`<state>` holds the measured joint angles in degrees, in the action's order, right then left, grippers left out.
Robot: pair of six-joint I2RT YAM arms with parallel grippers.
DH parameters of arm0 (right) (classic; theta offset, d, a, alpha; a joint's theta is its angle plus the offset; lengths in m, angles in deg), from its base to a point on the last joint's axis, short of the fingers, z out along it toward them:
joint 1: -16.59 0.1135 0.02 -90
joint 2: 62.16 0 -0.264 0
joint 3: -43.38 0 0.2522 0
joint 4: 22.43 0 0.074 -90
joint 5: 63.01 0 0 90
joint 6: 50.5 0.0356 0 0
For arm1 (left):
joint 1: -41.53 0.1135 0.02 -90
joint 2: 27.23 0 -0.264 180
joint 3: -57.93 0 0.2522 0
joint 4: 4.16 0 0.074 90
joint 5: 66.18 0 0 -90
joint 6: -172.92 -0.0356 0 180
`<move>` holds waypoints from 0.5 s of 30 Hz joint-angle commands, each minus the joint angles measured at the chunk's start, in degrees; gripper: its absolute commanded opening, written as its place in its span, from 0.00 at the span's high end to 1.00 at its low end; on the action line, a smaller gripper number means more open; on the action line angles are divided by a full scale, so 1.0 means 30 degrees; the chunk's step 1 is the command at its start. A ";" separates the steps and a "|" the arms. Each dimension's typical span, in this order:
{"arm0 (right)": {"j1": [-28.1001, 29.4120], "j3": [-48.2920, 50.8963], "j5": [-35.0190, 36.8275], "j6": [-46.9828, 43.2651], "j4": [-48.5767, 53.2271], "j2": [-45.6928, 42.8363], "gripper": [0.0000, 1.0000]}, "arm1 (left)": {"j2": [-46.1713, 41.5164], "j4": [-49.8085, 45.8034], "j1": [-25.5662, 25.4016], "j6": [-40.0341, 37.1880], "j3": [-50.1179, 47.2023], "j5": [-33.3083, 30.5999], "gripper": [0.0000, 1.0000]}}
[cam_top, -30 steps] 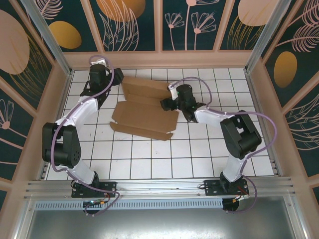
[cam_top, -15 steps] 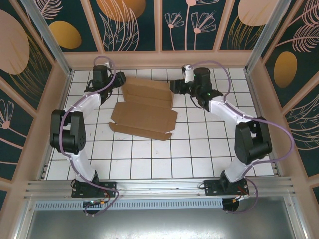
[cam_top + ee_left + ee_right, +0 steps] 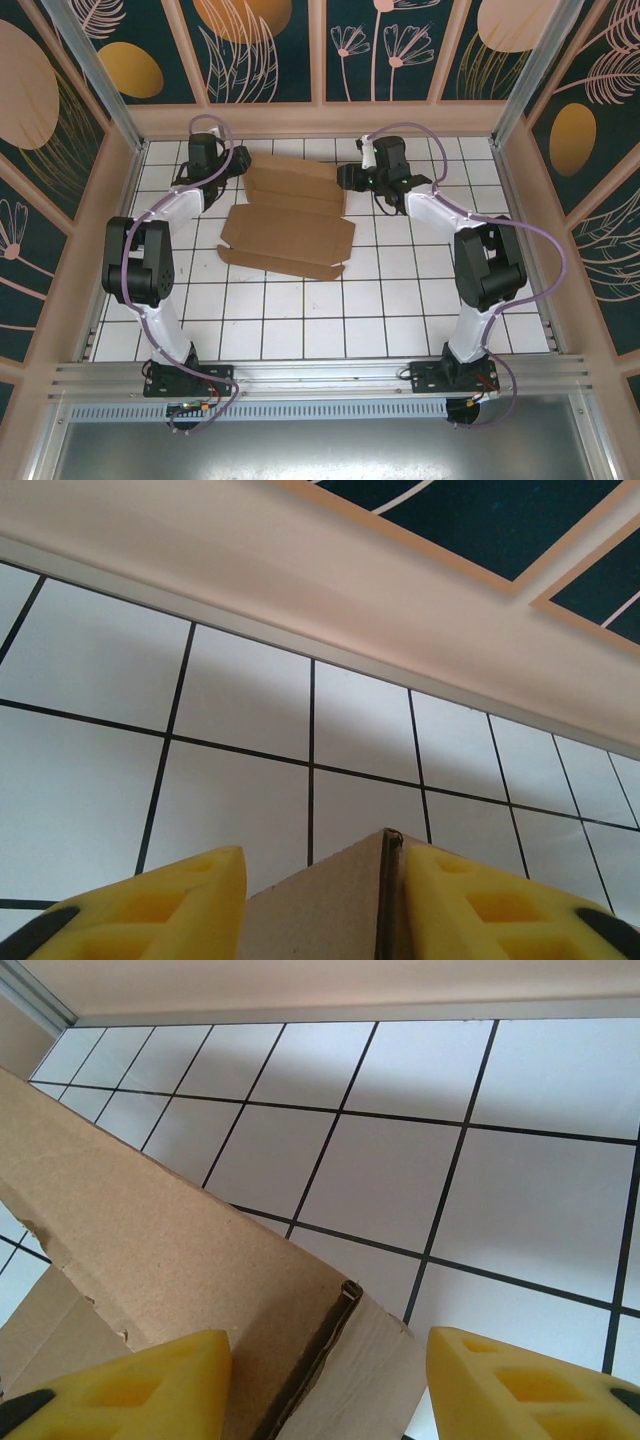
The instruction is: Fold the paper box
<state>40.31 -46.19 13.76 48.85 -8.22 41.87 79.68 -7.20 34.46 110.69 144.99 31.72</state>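
The paper box [image 3: 290, 225] is brown cardboard lying partly folded on the white tiled table, its far panel raised. My left gripper [image 3: 238, 163] is at the box's far left corner. In the left wrist view that folded corner [image 3: 330, 900] stands between the yellow fingers [image 3: 480, 900], its doubled edge against the right finger. The left gripper [image 3: 320, 880] is open around it. My right gripper [image 3: 345, 178] is at the far right corner. There the box's corner [image 3: 300, 1310] sits between the spread jaws of the right gripper [image 3: 330, 1360], with a gap to the right finger [image 3: 520, 1380].
The pink back wall [image 3: 320, 118] runs close behind both grippers. Side rails [image 3: 118, 190] border the table. Bare white tiles [image 3: 330, 310] lie between the box and the arm bases [image 3: 185, 375].
The right arm reached farther back; the right gripper moved from the box's right side to its far right corner, and the left gripper came down at the far left corner. Both jaws narrowed.
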 commanded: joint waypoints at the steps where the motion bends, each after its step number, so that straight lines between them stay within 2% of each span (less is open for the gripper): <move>1: 0.0148 -0.0094 0.0616 -0.0169 0.1109 -0.0584 0.46 | 0.0423 -0.0646 0.0013 0.0308 -0.0216 -0.0172 0.56; 2: 0.0166 -0.0241 0.0674 -0.0189 0.1253 -0.0863 0.45 | 0.0221 -0.0855 0.0017 0.0319 0.0047 0.0003 0.56; 5: 0.0148 -0.1224 0.0954 -0.0313 0.1925 -0.1440 0.45 | -0.1006 -0.1612 0.0013 0.0626 0.1092 -0.0245 0.48; 7: 0.0176 -0.2050 0.0506 -0.0423 0.2554 -0.1378 0.48 | -0.1880 -0.1893 0.0035 0.1030 0.1711 -0.0195 0.44; 11: 0.0291 -0.3155 -0.0452 -0.0530 0.3515 -0.0844 0.68 | -0.3803 -0.1859 0.0011 0.2412 0.1736 0.0577 0.43; 15: 0.0539 -0.3173 -0.1017 -0.0570 0.3746 -0.0484 0.92 | -0.5935 -0.1658 -0.0016 0.4572 -0.0353 0.0686 0.46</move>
<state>40.90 -54.76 13.02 47.69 -0.26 40.63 66.90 -12.29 34.46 118.34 147.11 32.81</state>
